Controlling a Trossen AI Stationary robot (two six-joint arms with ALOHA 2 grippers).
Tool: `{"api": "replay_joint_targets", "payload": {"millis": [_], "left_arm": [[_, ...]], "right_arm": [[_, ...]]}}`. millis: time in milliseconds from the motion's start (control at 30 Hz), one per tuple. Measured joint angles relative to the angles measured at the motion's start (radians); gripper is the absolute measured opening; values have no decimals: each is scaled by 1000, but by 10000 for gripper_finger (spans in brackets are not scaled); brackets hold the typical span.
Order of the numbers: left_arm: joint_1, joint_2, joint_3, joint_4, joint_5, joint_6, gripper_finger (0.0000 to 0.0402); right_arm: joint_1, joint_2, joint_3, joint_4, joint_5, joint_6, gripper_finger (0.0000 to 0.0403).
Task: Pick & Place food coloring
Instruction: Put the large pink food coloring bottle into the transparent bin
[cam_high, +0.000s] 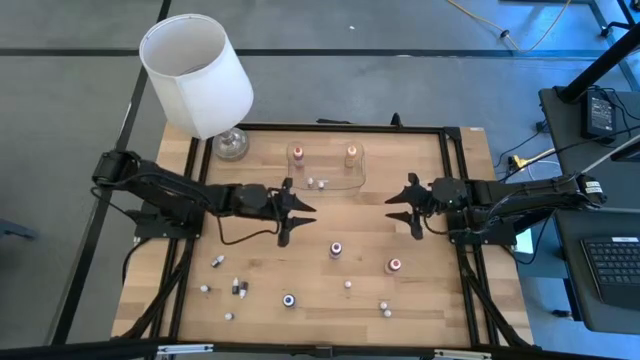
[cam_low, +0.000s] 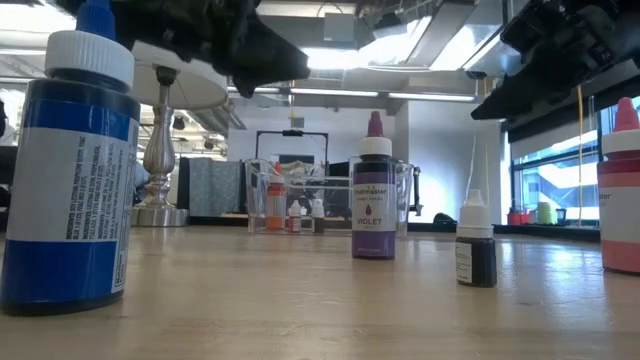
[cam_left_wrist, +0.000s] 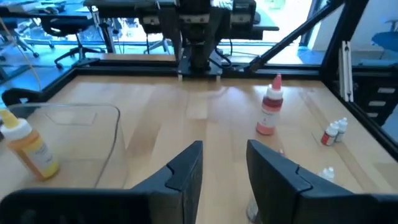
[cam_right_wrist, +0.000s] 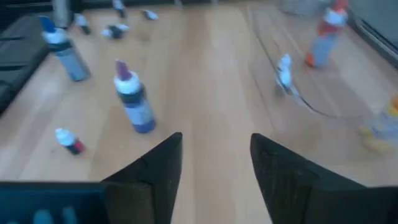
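Observation:
Food coloring bottles stand upright on the wooden table: a purple one (cam_high: 336, 249), a red one (cam_high: 394, 265), a blue one (cam_high: 289, 299) and several tiny whitish ones (cam_high: 217, 262) near the front. An orange-red bottle and a yellow one stand in the clear tray (cam_high: 340, 183) at the far middle, with two tiny bottles (cam_high: 317, 183) at its near wall. My left gripper (cam_high: 300, 208) hovers open above the table, left of centre, with nothing between its fingers (cam_left_wrist: 224, 149). My right gripper (cam_high: 398, 200) hovers open right of centre, facing it, also with nothing between its fingers (cam_right_wrist: 216, 140).
A white-shaded lamp (cam_high: 197, 72) with a glass base (cam_high: 230, 145) stands at the far left corner. A black frame (cam_high: 455, 200) runs round the table. Bare wood lies between the two grippers and the purple bottle.

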Motion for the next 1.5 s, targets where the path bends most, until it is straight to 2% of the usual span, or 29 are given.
{"api": "replay_joint_targets", "payload": {"millis": [133,300,433,600,667,767,933,1067,1267,1500], "left_arm": [[2,8,-7,36,-3,9,118],[4,8,-6,45,-6,35,117],[4,8,-6,44,-6,37,120],[4,8,-6,42,-6,63,118],[4,8,-6,40,-5,63,117],[4,8,-6,40,-5,63,116],[4,8,-6,33,-5,63,116],[4,8,-6,19,-5,62,119],[4,8,-6,9,-14,62,119],[4,8,-6,-6,-25,63,116]], "right_arm": [[0,0,0,91,-83,-59,249],[0,-1,0,198,-151,-48,301],[37,0,13,183,-275,-71,311],[152,34,57,170,-289,-101,300],[202,59,89,142,-253,-111,295],[269,108,155,9,-145,-100,286],[370,228,255,-202,29,8,278],[428,329,311,-287,41,113,277],[487,441,338,-306,41,202,277],[502,528,338,-375,69,301,277]]}}
